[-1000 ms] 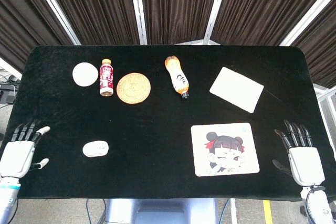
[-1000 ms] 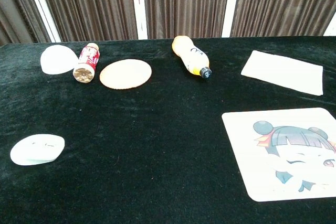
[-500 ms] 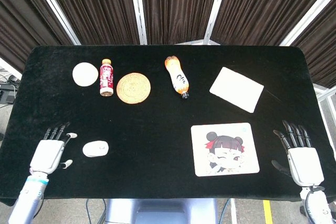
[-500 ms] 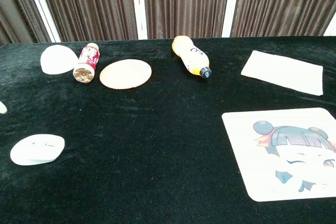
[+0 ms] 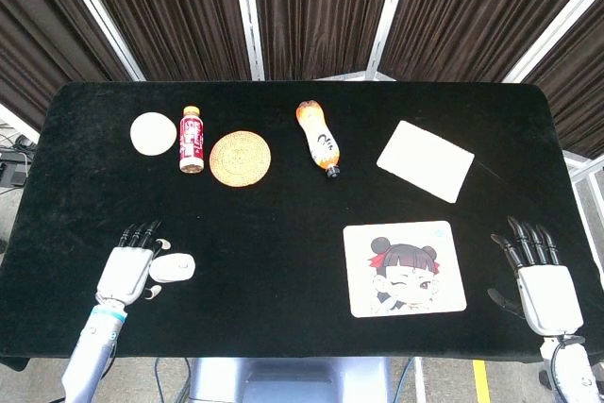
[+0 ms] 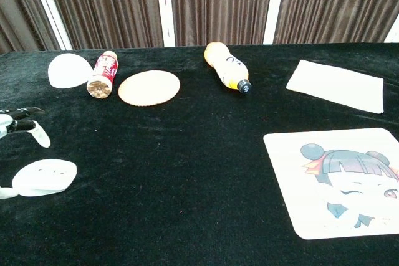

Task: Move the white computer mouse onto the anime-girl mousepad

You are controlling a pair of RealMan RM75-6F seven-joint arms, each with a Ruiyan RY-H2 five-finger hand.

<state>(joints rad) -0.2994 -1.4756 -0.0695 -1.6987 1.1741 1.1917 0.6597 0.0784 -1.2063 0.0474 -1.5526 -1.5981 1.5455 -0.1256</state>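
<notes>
While the left hand (image 5: 126, 271), fingers spread and holding nothing, flanks the white computer mouse (image 5: 173, 268) at its 9 o'clock, apparently ready to grasp, the anime-girl mousepad (image 5: 404, 268) waits at 3 o'clock. The right hand (image 5: 541, 280) rests idle, fingers spread.

Chest view's left edge crops the left hand (image 6: 19, 126); mousepad (image 6: 340, 182) clipped right.

White mouse (image 5: 172, 268) on black cloth, well left of anime mousepad (image 5: 404, 268).

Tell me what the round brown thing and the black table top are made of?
The round brown coaster looks like woven straw or rattan: tan, matte, with faint ring lines. I can't be sure. The black table cover looks like velvet or a similar soft cloth: dull, fuzzy, with tiny specks and no shine.
</notes>
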